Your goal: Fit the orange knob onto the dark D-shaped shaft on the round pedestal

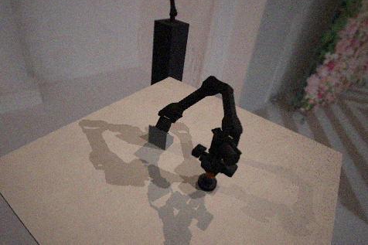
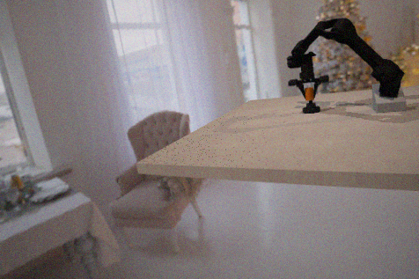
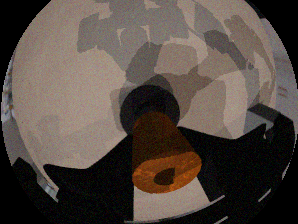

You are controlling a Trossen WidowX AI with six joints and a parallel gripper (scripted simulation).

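Our gripper [image 1: 210,173] [image 2: 310,89] [image 3: 154,135] has its two fingers closed on the knob [image 1: 209,175] [image 2: 309,93] [image 3: 159,137], one at its left and one at its right in the wrist view. The knob stands upright between them, right over the pedestal [image 1: 207,183] [image 2: 311,108] [image 3: 128,116]. Its long way runs up and down, in line with the pedestal as far as we can tell. It does not look all the way down, since a dark neck shows under it in the exterior view. We can't see the shaft's flat side, so we think we should turn the knob a little and press softly. If we push hard before the flats match, it could jam or tip
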